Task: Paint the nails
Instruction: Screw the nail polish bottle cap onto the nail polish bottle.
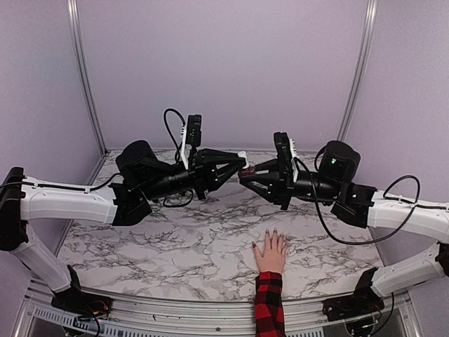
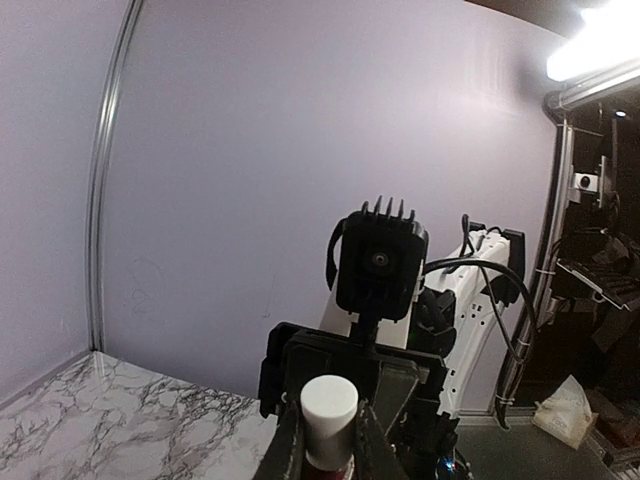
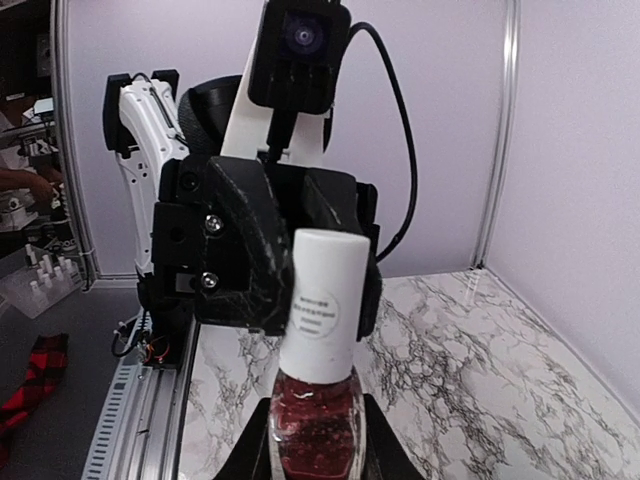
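Top external: nails (image 1: pixel 267 232) on a hand (image 1: pixel 270 253) lying flat on the table (image 1: pixel 175 246), near edge (right of middle).
Left gripper (image 2: pixel 328 445): pinching the white cap (image 2: pixel 330 405).
Right gripper (image 3: pixel 318 445): pinching the red bottle (image 3: pixel 315 420), in air.

My top camera sits high up, above and in front of the bottle (image 1: pixel 245 170), far from it. It looks down over the whole marble table (image 1: pixel 175 246) and takes in the nails (image 1: pixel 275 232), on the near side of the bottle. My left wrist camera (image 3: pixel 303 35) is right up against the bottle and looks across it at my right wrist camera (image 2: pixel 380 258), which looks back the other way, just as close. All 3 views share the bottle.
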